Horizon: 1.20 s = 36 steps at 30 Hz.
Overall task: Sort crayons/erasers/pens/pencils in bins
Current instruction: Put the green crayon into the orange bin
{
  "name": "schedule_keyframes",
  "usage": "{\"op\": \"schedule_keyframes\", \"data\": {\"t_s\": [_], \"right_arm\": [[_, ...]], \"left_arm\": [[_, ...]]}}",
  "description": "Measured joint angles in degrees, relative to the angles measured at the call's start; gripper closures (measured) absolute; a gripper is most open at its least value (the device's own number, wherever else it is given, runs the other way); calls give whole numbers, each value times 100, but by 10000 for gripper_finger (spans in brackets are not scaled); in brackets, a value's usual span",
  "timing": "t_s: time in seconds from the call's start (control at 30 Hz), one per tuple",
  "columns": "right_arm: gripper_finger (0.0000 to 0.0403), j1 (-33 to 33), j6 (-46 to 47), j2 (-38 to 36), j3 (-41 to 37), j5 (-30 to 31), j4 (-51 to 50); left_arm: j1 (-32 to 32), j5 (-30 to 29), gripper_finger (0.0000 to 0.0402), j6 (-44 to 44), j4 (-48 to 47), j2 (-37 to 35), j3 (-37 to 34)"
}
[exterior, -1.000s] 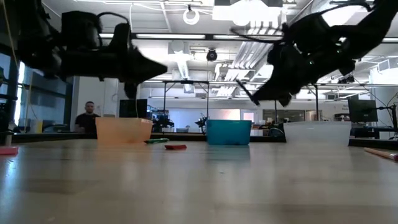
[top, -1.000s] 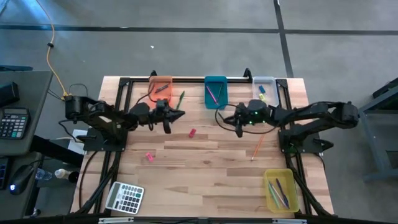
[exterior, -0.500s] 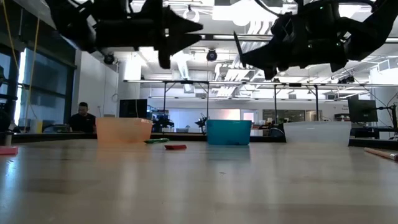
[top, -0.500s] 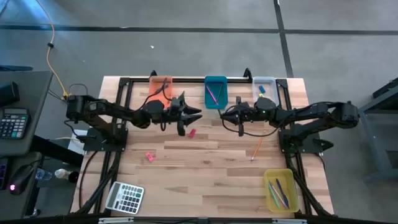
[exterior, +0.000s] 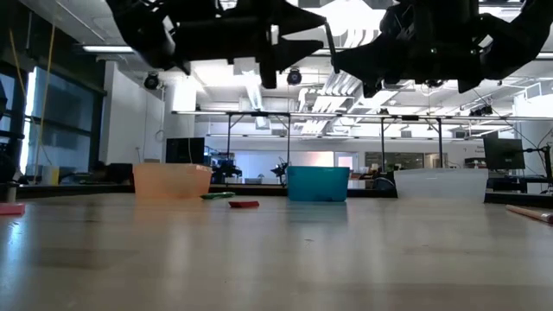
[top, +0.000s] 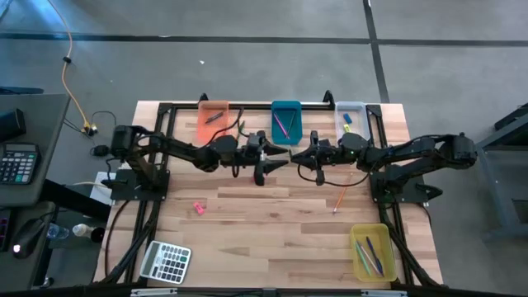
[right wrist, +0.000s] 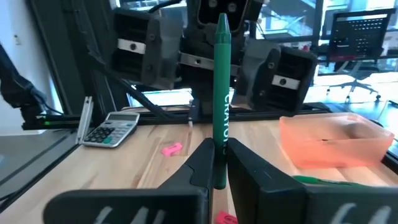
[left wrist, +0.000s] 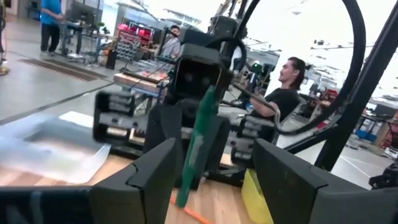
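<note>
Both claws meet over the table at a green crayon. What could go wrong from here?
1. The right claw pinches the green crayon near one end only. Most of it sticks out free, so it might pivot or slip and drop onto the table.
2. The crayon sits just beyond the open fingers of the left claw. If that arm moves in askew, it could knock the crayon loose.

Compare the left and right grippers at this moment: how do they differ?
The left gripper is open, its fingers set wide; the right gripper is shut. The right gripper clamps the green crayon near its lower end; the left gripper grips nothing, and the crayon stands just beyond its fingertips. Both hang above the table, tip to tip near its middle.
</note>
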Motion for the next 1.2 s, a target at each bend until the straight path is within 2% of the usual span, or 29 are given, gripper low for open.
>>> {"op": "schedule_keyframes", "data": {"t_s": [0.33,0.8,0.97,1.2], "right_arm": [[383,154,-50,0,7,10,44],[377,156,-61,0,9,19,66],[348,156,-42,0,9,40,69],[277,147,-42,0,9,93,68]], "left_arm": [[-52,-37,218,201,-4,232,362],[-153,-44,358,945,5,230,439],[-120,-42,393,963,3,230,439],[-126,-261,394,1093,8,205,439]]}}
